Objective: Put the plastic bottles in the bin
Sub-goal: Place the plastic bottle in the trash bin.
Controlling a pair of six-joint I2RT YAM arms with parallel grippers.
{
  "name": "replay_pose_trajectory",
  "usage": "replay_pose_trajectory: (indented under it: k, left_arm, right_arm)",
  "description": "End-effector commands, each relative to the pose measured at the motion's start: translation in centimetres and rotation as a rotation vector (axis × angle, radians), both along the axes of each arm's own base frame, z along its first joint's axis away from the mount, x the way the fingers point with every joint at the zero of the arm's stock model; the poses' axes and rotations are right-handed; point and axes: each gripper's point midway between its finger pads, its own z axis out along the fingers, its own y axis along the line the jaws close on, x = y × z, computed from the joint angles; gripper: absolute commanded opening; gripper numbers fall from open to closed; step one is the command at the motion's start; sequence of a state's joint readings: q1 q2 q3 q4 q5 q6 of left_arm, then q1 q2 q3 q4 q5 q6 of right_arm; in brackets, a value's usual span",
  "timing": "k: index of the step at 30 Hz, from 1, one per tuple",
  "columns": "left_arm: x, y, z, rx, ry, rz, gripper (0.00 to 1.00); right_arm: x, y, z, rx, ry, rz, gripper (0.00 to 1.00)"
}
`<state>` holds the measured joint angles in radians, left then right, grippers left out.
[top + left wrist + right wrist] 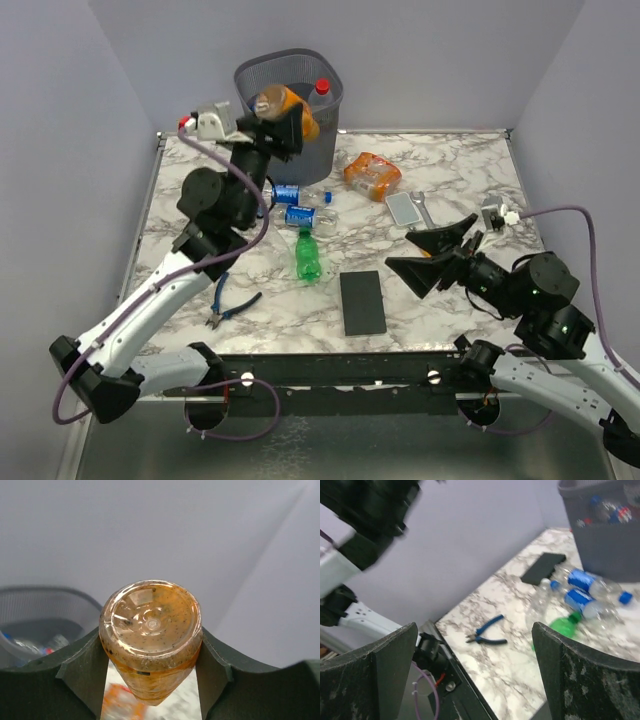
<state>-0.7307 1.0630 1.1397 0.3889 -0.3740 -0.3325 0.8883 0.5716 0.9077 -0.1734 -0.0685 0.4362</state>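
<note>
Left wrist view: left hand (150, 647) partly closed, pinching the orange bottle (150, 620) across its body, base toward the camera. Top view puts it at the near rim of the bin (325, 150), opening just beyond and below the hand. Judgement: carry it forward until the whole bottle clears the rim, then open fully; round, slick body could bounce off the wire edge. Right hand (440, 255) spread wide, empty, well off to the side.
</note>
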Motion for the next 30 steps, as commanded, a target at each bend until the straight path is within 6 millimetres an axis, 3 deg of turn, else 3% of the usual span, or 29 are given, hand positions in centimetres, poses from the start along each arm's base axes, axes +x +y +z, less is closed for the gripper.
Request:
replay_pose_trajectory:
  k: [1,5,9,15,22,23,26,28,30]
  left_arm:
    - [6.7,5.2,2.4,0.229,0.022,0.41,0.0]
    - [13.7,8.1,2.7,0.246,0.097,0.554,0.0]
    - [19.2,9.0,2.0,0.25,0.115,0.592,0.0]
    - [22.3,7.0,2.0,0.295,-0.047,0.557,0.0]
    - [26.3,7.6,-2.9,0.333,0.008,0.658,0.03]
    - [26.7,7.6,-3.7,0.333,0.017,0.661,0.09]
    - [27.2,7.8,-5.0,0.334,0.03,0.67,0.56]
    - [27.2,7.8,-4.6,0.321,0.023,0.669,0.8]
    - [26.7,7.9,-3.3,0.298,0.001,0.672,0.96]
  right_arm:
    - [2.7,-1.8,-6.6,-0.046,0.165,-0.19,1.0]
    - [2.8,-1.9,-10.6,-0.094,0.286,-0.221,1.0]
    - [2.7,-2.3,-13.2,-0.179,0.372,-0.245,1.0]
    - [1.9,-3.0,-15.1,-0.172,0.409,-0.244,1.0]
    - [1.6,-2.8,-17.2,-0.163,0.454,-0.24,1.0]
    - [1.7,-2.9,-17.4,-0.171,0.456,-0.243,1.0]
    - [1.6,-3.2,-17.4,-0.186,0.456,-0.254,1.0]
    - [1.7,-3.3,-17.4,-0.186,0.454,-0.26,1.0]
    - [1.7,-3.3,-17.3,-0.18,0.451,-0.257,1.0]
